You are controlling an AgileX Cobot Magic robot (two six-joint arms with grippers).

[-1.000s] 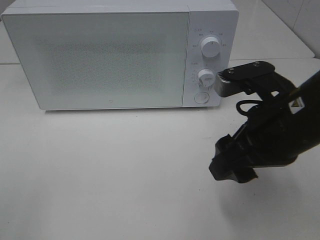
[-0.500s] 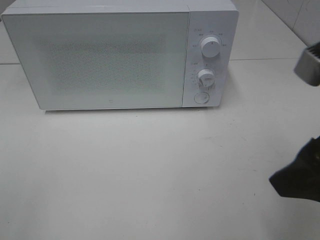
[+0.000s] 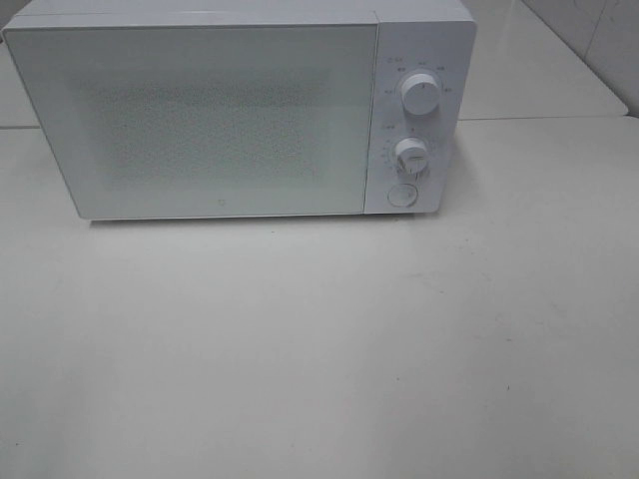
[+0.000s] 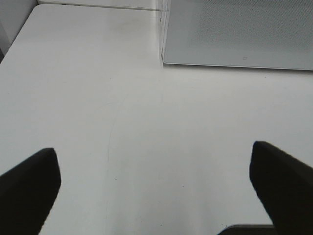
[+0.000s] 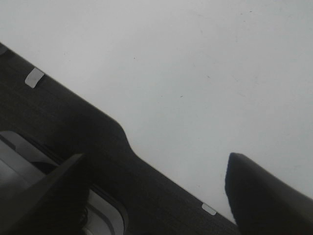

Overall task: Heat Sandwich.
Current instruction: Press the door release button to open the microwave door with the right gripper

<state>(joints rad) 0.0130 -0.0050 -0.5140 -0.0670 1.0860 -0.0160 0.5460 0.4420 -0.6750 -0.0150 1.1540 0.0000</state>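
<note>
Microwave: the microwave (image 3: 240, 110) stands at the 12 o'clock end of the table (image 3: 300, 349), facing the open tabletop, probably so both arms can reach its front.
Door: the door (image 3: 200, 120) is shut flush. Its frosted front hides whatever is inside.
Controls: the panel is at the door's 3 o'clock side. The upper knob (image 3: 420, 94) is at its 12 o'clock end, the lower knob (image 3: 410, 155) is under it, and the round button (image 3: 401, 195) is at 6 o'clock.
Sandwich: it shows in no view, and neither does its plate. It may be behind the shut door, but I cannot tell.
Left gripper: the left gripper (image 4: 152, 161) has its fingers spread wide with nothing between them. It hangs over bare table, with the microwave's lower front corner ahead of it. It does not show in the high view, so it is likely parked clear of the work area.
Right gripper: the right gripper (image 5: 155, 161) also has its fingers apart and holds nothing. It hangs over the table's edge, where a dark surface begins, well away from the controls.
Stage, as a judgement: with the door shut and both arms out of the high view, the handling looks finished or paused.
Risk: if the sandwich is not inside, the door must be opened first.
</note>
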